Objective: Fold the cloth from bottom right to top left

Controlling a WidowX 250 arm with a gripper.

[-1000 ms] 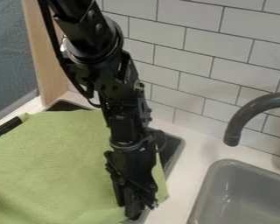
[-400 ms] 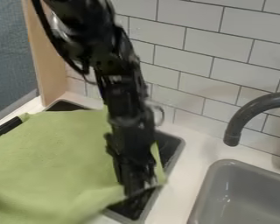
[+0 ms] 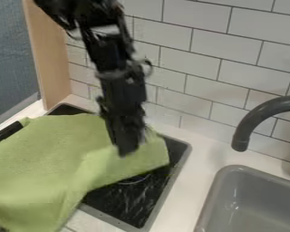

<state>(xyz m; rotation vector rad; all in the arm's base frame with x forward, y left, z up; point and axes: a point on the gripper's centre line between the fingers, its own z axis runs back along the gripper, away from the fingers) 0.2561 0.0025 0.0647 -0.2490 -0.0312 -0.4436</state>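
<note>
Cloth point(image 3: 41, 156), green, draped over black cooktop point(image 3: 126, 204); gripper point(image 3: 127, 152) pinches its raised right-hand fold. Main spread lies left of the jaws, top-left edge up-left: carry that way.

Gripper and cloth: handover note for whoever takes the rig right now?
Gripper: over the right part of the cloth, appears to hold it; grip detail blurred.
Cloth: spread over the left of the stove, raised and creased at the gripper; stove bare at its near right.
Done: cloth lifted, fold begun.
Left: bring the held part over to the top left, lay it down, release. I'd check the grip first.
</note>
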